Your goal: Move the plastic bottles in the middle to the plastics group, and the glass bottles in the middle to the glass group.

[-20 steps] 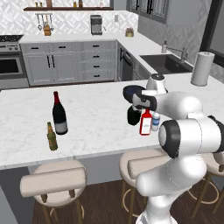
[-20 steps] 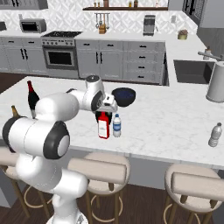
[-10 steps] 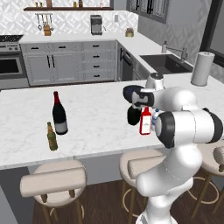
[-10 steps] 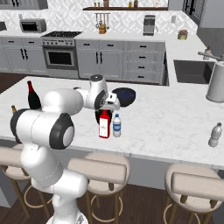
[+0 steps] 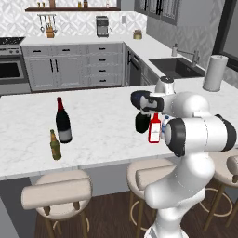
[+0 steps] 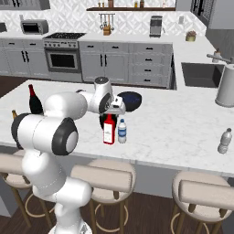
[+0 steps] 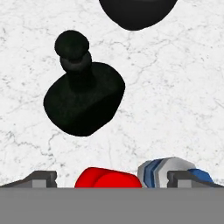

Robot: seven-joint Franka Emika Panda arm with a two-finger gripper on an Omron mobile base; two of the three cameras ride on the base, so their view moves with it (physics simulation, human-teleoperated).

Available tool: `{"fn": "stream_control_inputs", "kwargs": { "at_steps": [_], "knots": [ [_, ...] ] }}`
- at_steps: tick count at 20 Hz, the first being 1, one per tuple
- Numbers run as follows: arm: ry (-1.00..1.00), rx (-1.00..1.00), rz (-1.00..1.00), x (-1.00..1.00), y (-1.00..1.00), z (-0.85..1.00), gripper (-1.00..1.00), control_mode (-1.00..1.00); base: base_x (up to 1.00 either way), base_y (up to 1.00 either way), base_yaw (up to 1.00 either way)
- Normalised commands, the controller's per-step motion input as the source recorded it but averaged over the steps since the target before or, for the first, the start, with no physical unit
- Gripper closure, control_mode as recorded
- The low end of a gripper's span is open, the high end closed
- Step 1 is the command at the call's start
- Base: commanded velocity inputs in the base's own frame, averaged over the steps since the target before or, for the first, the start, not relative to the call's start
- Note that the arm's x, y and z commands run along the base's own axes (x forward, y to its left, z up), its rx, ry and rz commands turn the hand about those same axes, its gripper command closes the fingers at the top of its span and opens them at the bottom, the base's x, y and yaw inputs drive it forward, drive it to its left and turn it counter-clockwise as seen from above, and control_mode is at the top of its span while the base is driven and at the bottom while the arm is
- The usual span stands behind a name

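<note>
Three bottles stand together mid-counter: a short black narrow-necked glass bottle [image 5: 141, 122] [image 6: 103, 120] [image 7: 83, 98], a flat red glass bottle [image 5: 154, 128] [image 6: 109, 130] [image 7: 109, 179] with a white label, and a small clear plastic bottle [image 6: 122, 131] [image 7: 168, 169] with a blue label. My gripper [image 5: 148, 103] [image 6: 117, 108] [image 7: 112, 178] hovers open just above them and holds nothing. In the hand view the red cap lies between its fingertips [image 7: 40, 178]. The glass group, a tall wine bottle [image 5: 62, 122] [image 6: 33, 99] and a beer bottle [image 5: 55, 145] [image 6: 13, 114], stands far off on the counter's other side.
A dark blue bowl [image 5: 138, 98] [image 6: 130, 100] [image 7: 138, 11] sits just behind the middle bottles. A lone clear plastic bottle [image 6: 224, 140] stands near the counter's right front edge. A paper towel roll [image 5: 214, 73] [image 6: 226, 86] is by the sink [image 5: 175, 67]. Stools line the counter front.
My arm's elbow has swung round while the hand stays over the middle bottles, shifting slightly. The jaws remain open and no bottle has moved.
</note>
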Motion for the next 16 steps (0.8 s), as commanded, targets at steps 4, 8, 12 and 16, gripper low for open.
{"fn": "stream_control_inputs", "kwargs": {
  "at_steps": [4, 8, 12, 16],
  "knots": [
    [0.0, 0.0, 0.0, 0.0, 0.0, -0.03, 1.0, -1.0, 0.0, 0.0, 0.0],
    [0.0, 0.0, 0.0, 0.0, 0.0, 0.0, 1.0, -1.0, 0.0, 0.0, 0.0],
    [-0.01, 0.0, 0.0, -0.06, 0.0, 0.0, 1.0, -1.0, 0.0, 0.0, 0.0],
    [-0.1, 0.0, 0.0, -0.51, 0.02, 0.03, 1.0, -1.0, 0.0, 0.0, 0.0]
  ]
}}
